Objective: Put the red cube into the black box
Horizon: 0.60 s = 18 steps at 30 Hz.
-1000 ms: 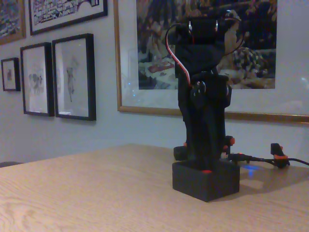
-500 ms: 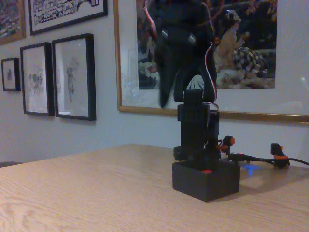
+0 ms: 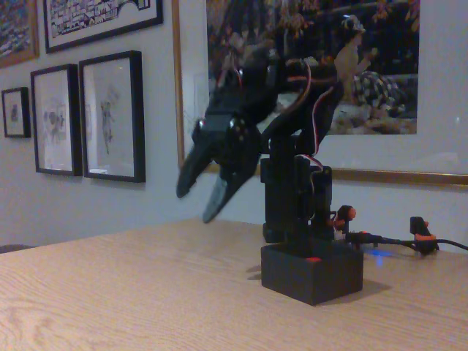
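A pale wall hung with framed pictures point(image 3: 111, 115) fills the background of the fixed view, and in front of it lies a light wooden table point(image 3: 131, 292) with visible grain. The largest frame point(image 3: 307, 80), gold-edged, holds a painted scene of figures; the smaller black-framed ones to the left hold pale drawings. No writing, label or brand can be read anywhere in this dim picture.

The black arm point(image 3: 292, 183) rises from its base behind the box and bends over toward the left of the picture. Its gripper point(image 3: 201, 197) hangs in the air above the table, tilted downward and to the left, with the two fingers spread apart and nothing between them.

The black box point(image 3: 312, 273) sits on the table below and to the right of the gripper, well apart from its fingertips. It is low and wider than tall, its long axis running roughly from the picture's left toward the right and slightly away from the camera, with one corner turned toward the viewer. The red cube point(image 3: 313, 259) shows as a small red sliver just above the box's near rim, inside the box; which way its faces point cannot be told.

Behind the box, to the right, a black cable point(image 3: 439, 243) with orange-red connectors point(image 3: 418, 228) lies on the table beside a small blue light point(image 3: 378, 254).
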Available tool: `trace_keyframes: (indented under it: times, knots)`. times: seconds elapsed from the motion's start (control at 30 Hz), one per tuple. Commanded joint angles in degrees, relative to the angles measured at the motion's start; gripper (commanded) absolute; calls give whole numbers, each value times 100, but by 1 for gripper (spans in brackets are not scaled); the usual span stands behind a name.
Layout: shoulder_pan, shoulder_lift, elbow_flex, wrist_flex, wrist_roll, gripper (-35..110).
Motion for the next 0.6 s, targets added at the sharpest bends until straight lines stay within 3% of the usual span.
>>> trace_keyframes:
  times: [0.0, 0.57]
  knots:
    - [62, 510, 299, 9, -97, 24]
    - [70, 1705, 905, 325, -114, 20]
